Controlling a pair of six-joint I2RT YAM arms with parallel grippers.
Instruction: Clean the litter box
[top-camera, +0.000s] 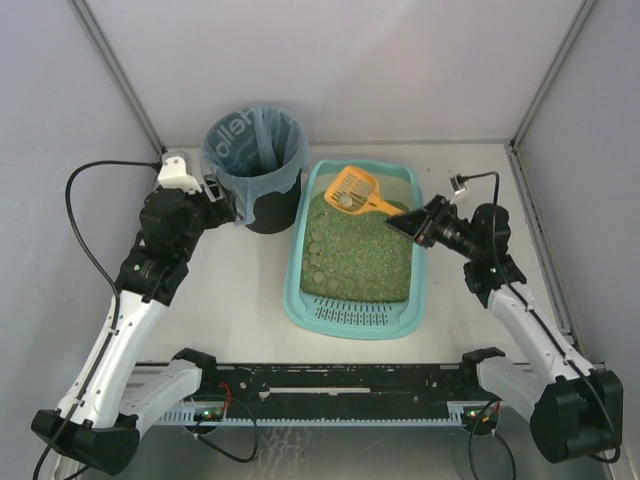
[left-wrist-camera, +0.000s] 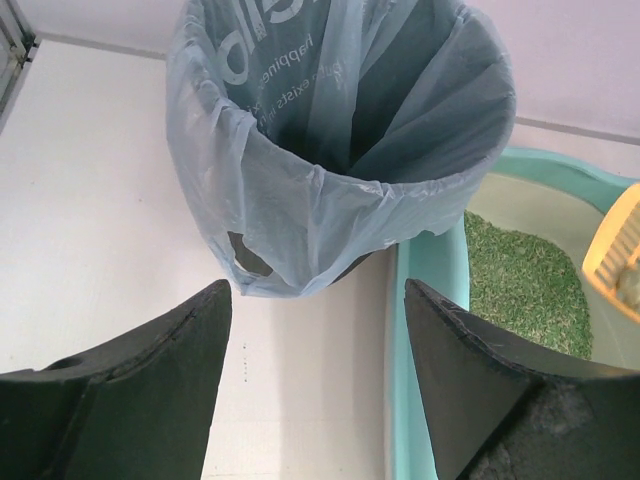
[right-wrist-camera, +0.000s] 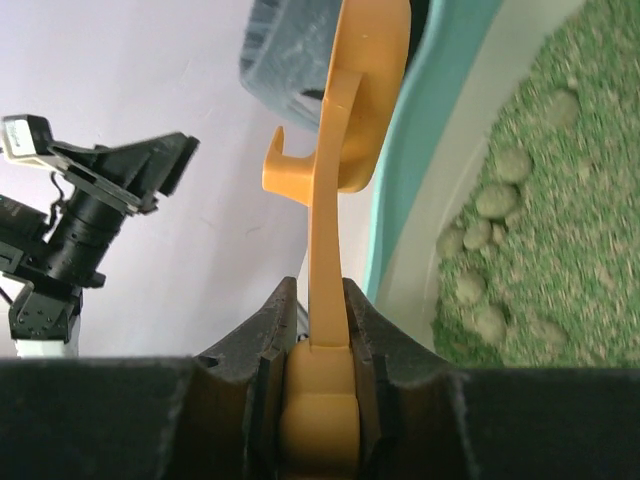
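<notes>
While right claw (top-camera: 406, 221) clamps scoop (top-camera: 352, 190) handle over litter box (top-camera: 293, 280), left claw (top-camera: 232, 205) gapes beside bin (top-camera: 268, 212).

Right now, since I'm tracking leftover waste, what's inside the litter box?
The litter box holds green litter, clumps along one side, and the orange scoop with a clump at the far end. Anything buried is hidden.
</notes>
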